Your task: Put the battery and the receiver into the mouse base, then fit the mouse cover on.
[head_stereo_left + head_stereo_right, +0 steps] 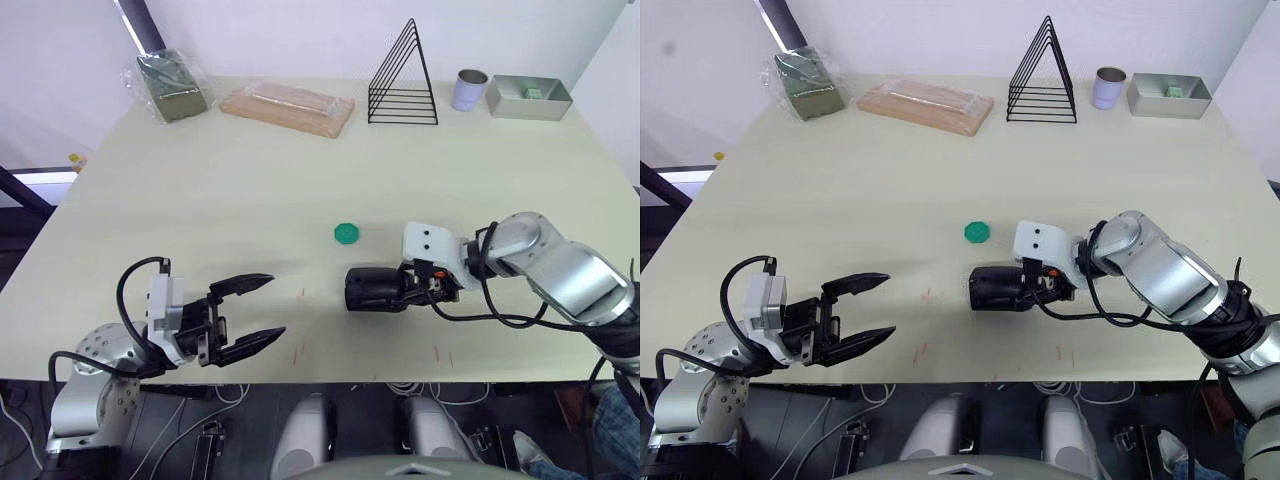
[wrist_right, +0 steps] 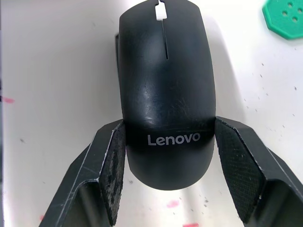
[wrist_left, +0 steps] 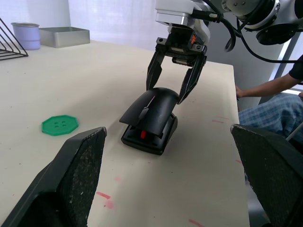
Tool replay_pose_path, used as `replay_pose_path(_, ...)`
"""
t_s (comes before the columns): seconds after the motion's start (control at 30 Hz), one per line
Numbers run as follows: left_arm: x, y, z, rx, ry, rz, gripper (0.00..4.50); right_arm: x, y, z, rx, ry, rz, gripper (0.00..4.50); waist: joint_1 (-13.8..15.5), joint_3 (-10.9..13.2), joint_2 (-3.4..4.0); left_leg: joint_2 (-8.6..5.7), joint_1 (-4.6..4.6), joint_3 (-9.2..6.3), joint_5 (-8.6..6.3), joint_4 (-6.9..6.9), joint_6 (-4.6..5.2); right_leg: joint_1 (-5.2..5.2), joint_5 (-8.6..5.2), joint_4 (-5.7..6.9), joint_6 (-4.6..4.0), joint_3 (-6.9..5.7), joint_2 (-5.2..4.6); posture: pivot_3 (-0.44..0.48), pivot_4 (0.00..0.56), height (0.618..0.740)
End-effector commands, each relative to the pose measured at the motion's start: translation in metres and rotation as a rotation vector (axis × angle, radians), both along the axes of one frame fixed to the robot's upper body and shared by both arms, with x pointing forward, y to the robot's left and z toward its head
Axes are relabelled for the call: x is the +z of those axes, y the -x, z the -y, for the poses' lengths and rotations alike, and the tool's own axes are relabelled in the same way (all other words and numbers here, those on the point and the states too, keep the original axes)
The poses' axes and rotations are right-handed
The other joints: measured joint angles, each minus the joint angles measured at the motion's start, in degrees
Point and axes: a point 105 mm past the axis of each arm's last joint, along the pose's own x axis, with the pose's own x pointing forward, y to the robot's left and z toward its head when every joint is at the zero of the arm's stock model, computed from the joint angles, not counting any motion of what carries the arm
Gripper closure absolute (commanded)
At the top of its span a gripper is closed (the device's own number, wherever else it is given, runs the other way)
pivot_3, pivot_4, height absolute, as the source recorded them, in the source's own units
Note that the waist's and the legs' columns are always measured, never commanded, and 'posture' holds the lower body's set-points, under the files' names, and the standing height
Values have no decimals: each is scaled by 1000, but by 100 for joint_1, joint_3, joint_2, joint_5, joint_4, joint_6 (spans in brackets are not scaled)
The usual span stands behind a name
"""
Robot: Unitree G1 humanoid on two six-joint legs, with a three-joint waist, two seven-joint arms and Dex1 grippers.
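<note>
The right gripper's (image 2: 165, 156) two fingers (image 2: 112, 177) press against either side of the mouse cover (image 2: 165, 85) at its logo end, closed on the shell so that the pads touch its flanks. The cover sits on top of the mouse base (image 3: 150, 138), tilted, with its gripped end raised and a red part of the base showing in the gap under it at the far end; the base rests flat on the desk (image 1: 250, 170), near the front edge and a little right of centre. A green octagonal disc (image 1: 346, 233) lies on the desk just beyond the mouse, apart from it. The left gripper (image 1: 250, 312) hangs at the desk's front left, well apart from the mouse, its fingers spread wide with nothing between them. Along the far edge stand a bagged green block (image 1: 172, 86), a wrapped wooden board (image 1: 288, 106), a black wire rack (image 1: 404, 80), a small lilac cup (image 1: 468, 90) and a metal tray (image 1: 530, 98)
</note>
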Motion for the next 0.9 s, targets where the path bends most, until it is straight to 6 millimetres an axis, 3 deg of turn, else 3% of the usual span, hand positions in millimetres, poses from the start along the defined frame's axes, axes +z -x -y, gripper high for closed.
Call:
replay_pose_path(0.03, 8, 2, 3, -18, -17, 44, 0, 4, 0, 1, 14, 8, 37, 1989, -1, 0, 0, 0, 0, 0, 0, 0, 0, 0, 0, 0, 0, 0, 0, 0, 150, 740)
replay_pose_path(0.9, 8, 4, 5, -18, -16, 39, 0, -6, 0, -9, 53, 32, 12, 1989, 1, 0, 0, 0, 0, -1, 0, 0, 0, 0, 0, 0, 0, -1, -9, 0, 150, 740)
